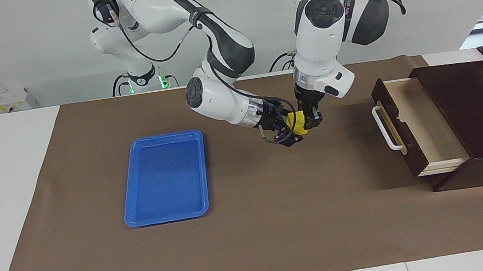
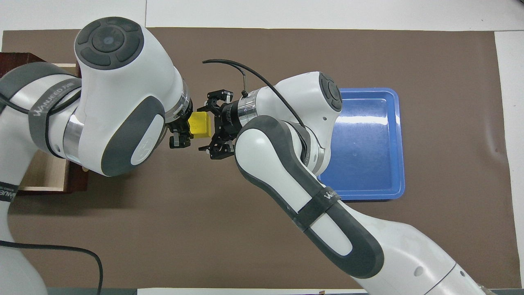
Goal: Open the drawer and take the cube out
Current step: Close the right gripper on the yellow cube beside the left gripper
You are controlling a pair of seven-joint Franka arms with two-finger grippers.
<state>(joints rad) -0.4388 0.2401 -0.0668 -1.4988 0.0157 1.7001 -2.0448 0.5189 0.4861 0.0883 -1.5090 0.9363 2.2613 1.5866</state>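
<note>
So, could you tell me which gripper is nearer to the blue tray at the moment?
The right gripper. It is up over the mat at the cube, on the side toward the blue tray. The left gripper holds the cube from the drawer side.

The left arm drops steeply from its raised elbow, its wrist pointing straight down. The left pincer (image 1: pixel 306 119) hangs upright, clamped on what it carries. The right arm bends low and reaches in sideways, its wrist slanting down. The right pincer (image 1: pixel 291 129) meets the left pincer tip to tip, its fingers (image 2: pixel 203 108) spread wide on either side of that same load.
</note>
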